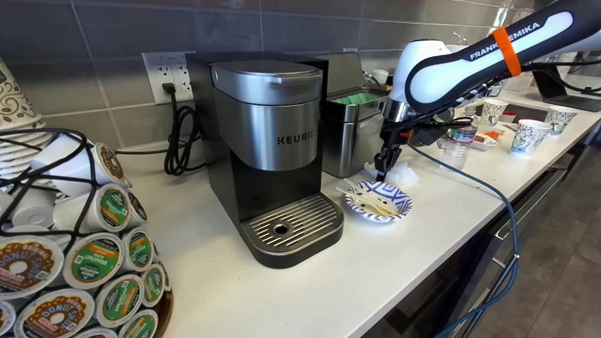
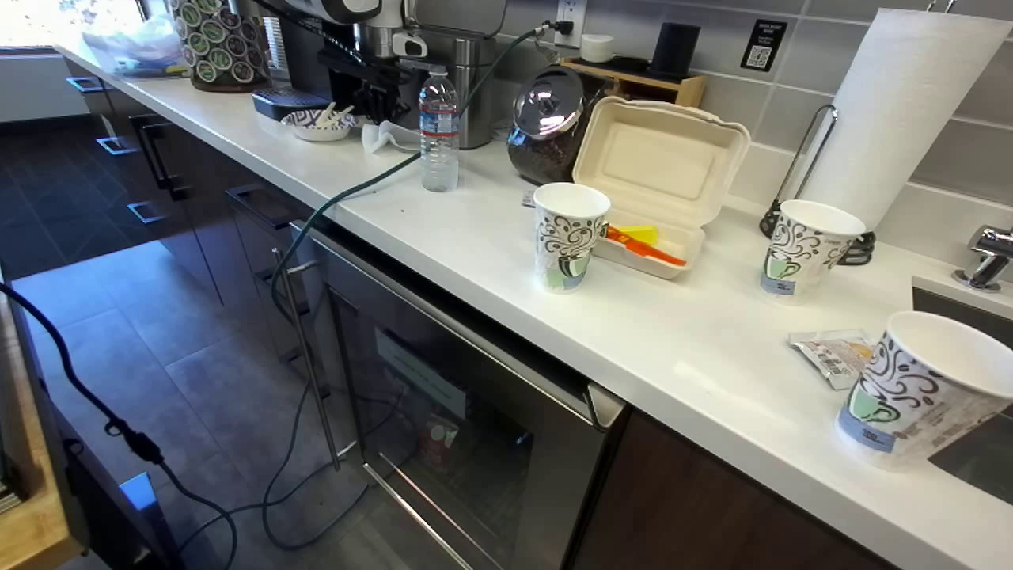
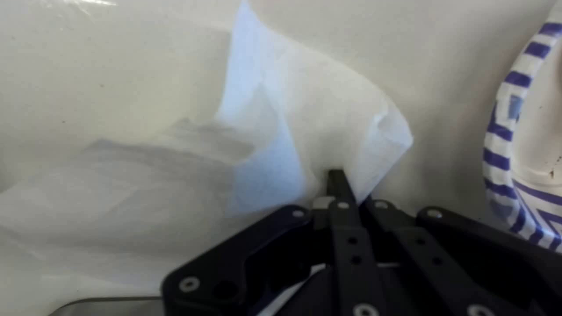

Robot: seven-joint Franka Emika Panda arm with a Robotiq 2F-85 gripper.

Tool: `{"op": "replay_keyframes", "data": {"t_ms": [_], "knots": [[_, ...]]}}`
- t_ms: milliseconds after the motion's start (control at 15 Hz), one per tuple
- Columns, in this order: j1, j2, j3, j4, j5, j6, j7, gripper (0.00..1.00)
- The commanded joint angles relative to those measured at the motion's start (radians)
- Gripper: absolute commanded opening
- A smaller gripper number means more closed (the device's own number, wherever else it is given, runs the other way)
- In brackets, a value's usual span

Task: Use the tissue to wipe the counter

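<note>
The white tissue [image 1: 404,174] lies crumpled on the white counter [image 1: 300,300], behind the patterned plate in this exterior view. It also shows in an exterior view [image 2: 389,136], partly behind a water bottle. In the wrist view the tissue [image 3: 325,101] spreads up and to the left from the fingertips, with folded, raised corners. My gripper [image 3: 351,188] points down and is shut on an edge of the tissue. In an exterior view my gripper [image 1: 381,174] is low above the counter surface, just beside the plate.
A blue-and-white plate [image 1: 404,201] with utensils sits close beside the gripper. The coffee maker [image 1: 272,131] and a steel bin [image 1: 347,141] stand alongside. A water bottle [image 2: 440,131], paper cups [image 2: 568,237] and an open food box [image 2: 661,158] stand farther along. A cable [image 2: 360,188] crosses the counter edge.
</note>
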Motion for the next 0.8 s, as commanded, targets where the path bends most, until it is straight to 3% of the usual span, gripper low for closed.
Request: {"op": "replay_keyframes", "data": {"t_ms": [0,733], "knots": [[-0.01,-0.04,-0.005,-0.095,0.039,-0.001,0.004,0.0],[-0.013,-0.244,-0.093,-0.41,0.105,0.055,0.206,0.0]]}}
